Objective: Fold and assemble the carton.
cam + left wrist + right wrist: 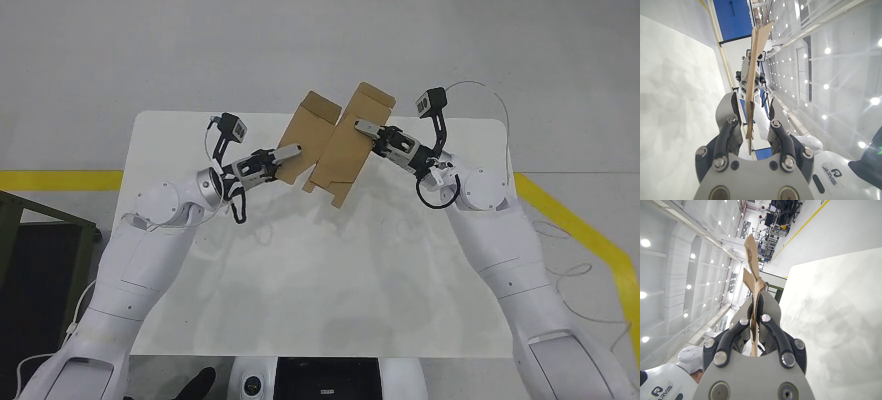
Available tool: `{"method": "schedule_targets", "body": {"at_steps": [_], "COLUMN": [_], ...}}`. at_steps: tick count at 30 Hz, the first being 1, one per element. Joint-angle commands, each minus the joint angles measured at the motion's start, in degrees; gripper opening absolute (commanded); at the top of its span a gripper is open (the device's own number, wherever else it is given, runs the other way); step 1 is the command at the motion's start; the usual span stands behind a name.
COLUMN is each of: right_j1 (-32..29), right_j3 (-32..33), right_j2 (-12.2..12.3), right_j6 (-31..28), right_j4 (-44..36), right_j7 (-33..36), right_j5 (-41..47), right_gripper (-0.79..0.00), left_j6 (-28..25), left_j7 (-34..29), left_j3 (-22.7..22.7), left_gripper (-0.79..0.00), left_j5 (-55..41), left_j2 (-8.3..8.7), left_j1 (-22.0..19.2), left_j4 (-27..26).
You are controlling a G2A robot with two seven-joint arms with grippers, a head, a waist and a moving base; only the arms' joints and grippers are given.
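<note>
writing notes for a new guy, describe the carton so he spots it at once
Find the white table and look over its far edge. There is the carton, flat brown cardboard with flaps, clamped in the right gripper; it is the only brown thing among white ones.

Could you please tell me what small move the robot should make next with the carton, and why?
Probably close the left gripper on the flattened carton. Its fingers stand open with the carton's edge between them, while the right gripper is shut on the opposite side, holding it above the table. A second grip seems needed before unfolding.
</note>
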Motion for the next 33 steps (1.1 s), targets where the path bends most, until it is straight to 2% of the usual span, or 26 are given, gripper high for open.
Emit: {"method": "schedule_targets", "body": {"at_steps": [1,5,7,12,13,14,20,26,28,33], "right_j1": [-0.09,-0.21,-0.24,-0.30,-0.27,-0.25,-0.49,-0.22,-0.10,0.70], "right_j3": [0.04,0.25,0.35,0.45,0.48,0.47,1.72,4.71,6.09,8.05], "right_j2": [-0.03,-0.05,-0.06,-0.12,-0.13,-0.15,0.20,1.41,1.95,3.18], "right_j6": [-0.01,-0.09,-0.12,-0.09,-0.05,0.08,-0.16,-1.52,-2.04,-0.64], "right_j4": [0.08,0.16,0.23,0.23,0.29,0.30,0.42,1.93,2.43,3.48], "right_j7": [-0.32,-0.50,-0.56,-0.38,-0.25,0.10,3.78,13.74,16.50,25.33], "right_j5": [-0.14,-0.41,-0.51,-0.52,-0.41,-0.12,1.29,2.74,2.74,2.26], "right_gripper": [-0.785,-0.785,-0.785,-0.785,-0.486,0.000,0.000,0.000,0.000,0.000], "left_j6": [0.13,0.68,0.80,0.85,0.89,0.91,2.72,7.69,11.35,12.97], "left_j7": [-0.08,-0.15,0.00,0.07,0.07,0.05,-2.73,-12.59,-17.65,-25.82], "left_j3": [-0.09,-0.10,0.03,0.38,0.40,0.40,-0.81,-3.22,-3.53,-4.70], "left_gripper": [-0.499,-0.622,-0.785,-0.785,-0.785,-0.785,-0.785,-0.785,-0.785,-0.785], "left_j5": [-0.05,0.28,0.45,0.68,0.67,0.62,-0.39,-0.21,-1.19,1.28], "left_j2": [-0.01,-0.06,-0.13,-0.33,-0.36,-0.39,-0.26,0.63,0.96,1.95], "left_j1": [0.20,0.40,0.38,0.10,0.07,0.04,-1.84,-6.26,-7.46,-9.17], "left_j4": [-0.32,-0.42,-0.19,0.39,0.49,0.54,2.04,5.06,6.53,9.11]}}
